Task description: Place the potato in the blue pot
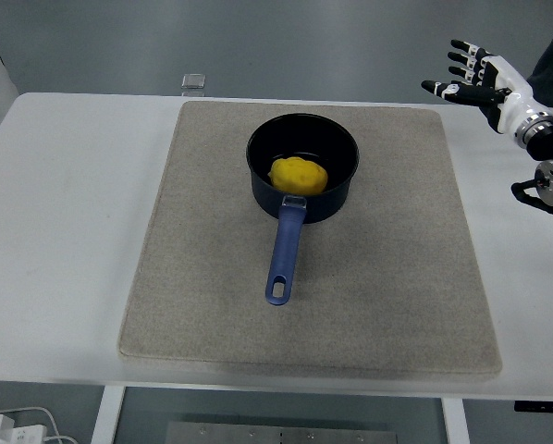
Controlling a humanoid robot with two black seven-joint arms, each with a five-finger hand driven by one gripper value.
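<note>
The potato (298,175) lies inside the blue pot (301,166) on the grey mat (387,277). The right hand (480,79) hangs well apart at the upper right, fingers spread wide, holding nothing.

Right hand (480,79) raised, fingers spread

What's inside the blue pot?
A yellow potato sits inside the blue pot, toward the handle side. The dark bottom of the pot shows behind it. Whatever lies right under the potato is covered, so that can't be seen.
</note>
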